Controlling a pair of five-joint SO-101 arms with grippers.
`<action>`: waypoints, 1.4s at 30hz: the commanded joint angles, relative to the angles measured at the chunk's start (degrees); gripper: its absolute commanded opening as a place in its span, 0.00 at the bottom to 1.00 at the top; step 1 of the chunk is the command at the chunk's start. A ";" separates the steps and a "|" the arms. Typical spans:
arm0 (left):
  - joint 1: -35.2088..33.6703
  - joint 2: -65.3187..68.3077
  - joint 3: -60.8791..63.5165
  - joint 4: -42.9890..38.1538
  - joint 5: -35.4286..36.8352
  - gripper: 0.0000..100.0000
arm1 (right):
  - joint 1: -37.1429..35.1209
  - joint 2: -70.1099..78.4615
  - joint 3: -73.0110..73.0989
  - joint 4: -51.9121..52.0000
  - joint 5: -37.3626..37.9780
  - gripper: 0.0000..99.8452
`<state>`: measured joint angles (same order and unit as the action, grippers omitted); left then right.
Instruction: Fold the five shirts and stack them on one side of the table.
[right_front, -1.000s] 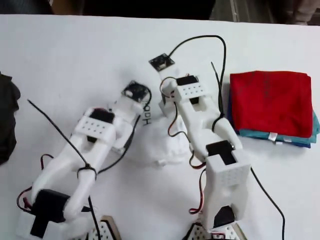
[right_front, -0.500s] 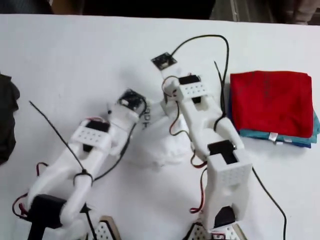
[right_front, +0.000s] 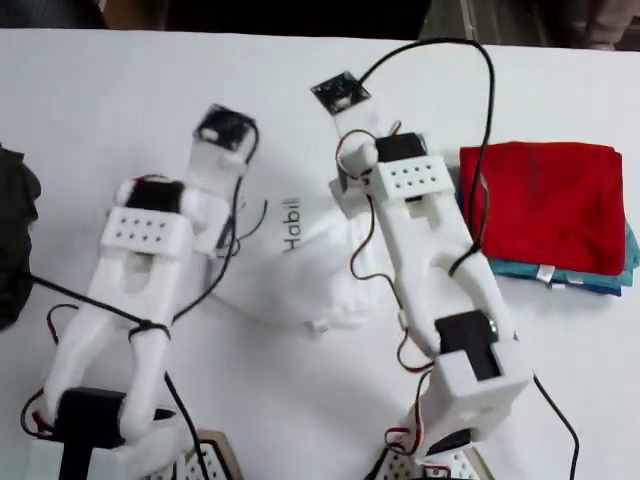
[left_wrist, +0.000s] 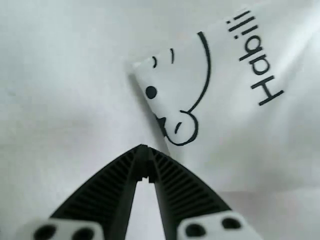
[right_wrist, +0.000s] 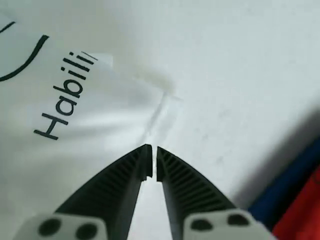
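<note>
Garment (right_front: 14, 235), dark: bunched at the left edge of the desk (right_front: 130, 80), well apart from the other cloth. By my reading it is a shirt yet to be folded.

Left end effector (left_wrist: 145, 167): tips pressed together at the side edge of the white shirt (right_front: 300, 275), just beside its drawn face (left_wrist: 175, 100). It appears to nip the cloth there.

White shirt: one, rumpled and partly folded, mid-desk between the left arm (right_front: 130, 270) and the right arm (right_front: 430, 260). Its bulk lies on the base side of both end effectors. The lettering (right_front: 291, 224) runs away from the bases.

Right end effector (right_wrist: 150, 162): tips all but closed on a raised crease at the opposite edge of the same shirt.

Stack (right_front: 545, 205): folded shirts at the right side of the desk, red on top, teal and blue beneath.

Judgement: the held edge spans left to right, one arm at each end and neither nearer. The next move likely draws that edge taut and flat before any further fold.
</note>
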<state>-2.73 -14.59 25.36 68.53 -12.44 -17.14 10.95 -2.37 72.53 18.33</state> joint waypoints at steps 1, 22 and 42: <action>-4.75 -0.53 -1.80 -0.53 -0.53 0.03 | -0.04 -3.65 -1.93 3.03 -4.48 0.17; -22.86 -0.97 3.91 -4.84 -0.62 0.03 | -11.82 16.66 -2.29 -0.22 -24.62 0.34; -24.70 -1.05 3.47 -4.84 -0.62 0.03 | -10.24 34.86 -21.01 13.14 -18.90 0.14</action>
<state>-27.08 -14.59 29.41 64.22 -12.53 -27.78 42.59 -22.07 85.19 -2.95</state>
